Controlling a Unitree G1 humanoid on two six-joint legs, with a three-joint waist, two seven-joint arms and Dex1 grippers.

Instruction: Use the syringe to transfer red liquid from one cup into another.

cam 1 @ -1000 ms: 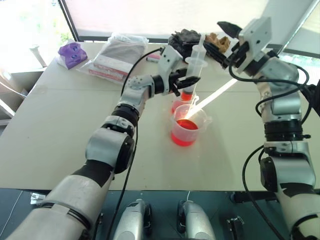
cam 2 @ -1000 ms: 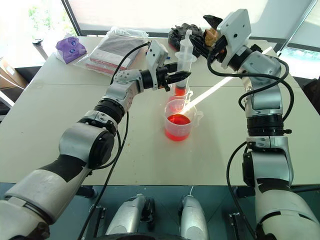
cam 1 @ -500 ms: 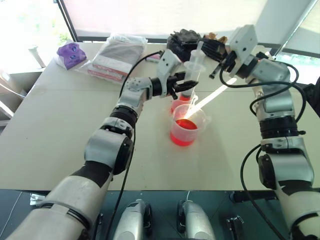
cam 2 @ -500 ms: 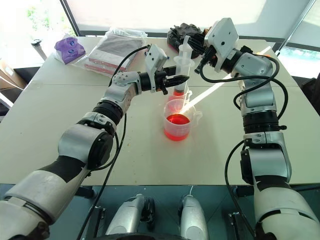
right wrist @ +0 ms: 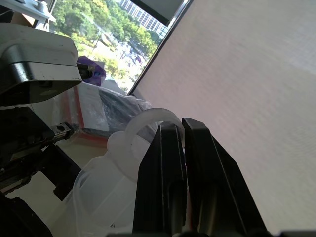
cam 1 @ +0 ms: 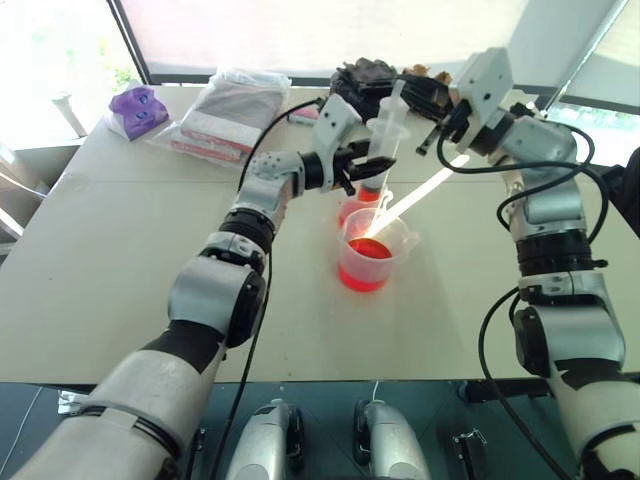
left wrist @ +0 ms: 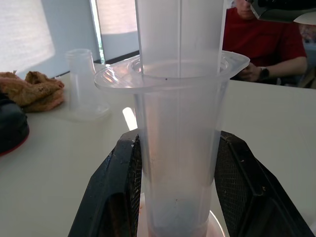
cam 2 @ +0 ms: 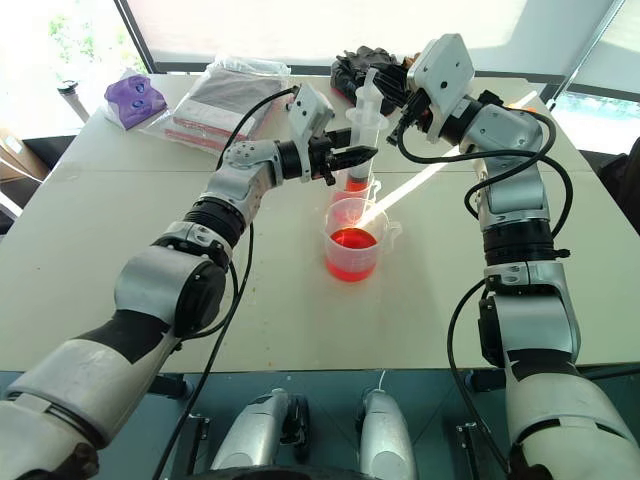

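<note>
left gripper (cam 2: 352, 156): clamped across the barrel of the syringe (cam 2: 364, 130), holding it upright
syringe: nozzle down in the smaller cup (cam 2: 357, 186), behind the larger cup (cam 2: 352, 242) of red liquid (cam 2: 350, 240)
handling: light, stiff, smooth plastic, likely slippery; hold the barrel at mid-length, pull at the plunger top
right gripper (right wrist: 183, 129): fingers pressed together at the plunger's top disc (right wrist: 148, 123); a firm hold isn't certain

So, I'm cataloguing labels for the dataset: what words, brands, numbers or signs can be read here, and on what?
None can be read.
Plastic bag of packets: red and white print, too small to read.
Syringe: no scale marks or lettering visible on the barrel.
Two beakers: no markings legible.
Purple object: no text discernible.
</note>
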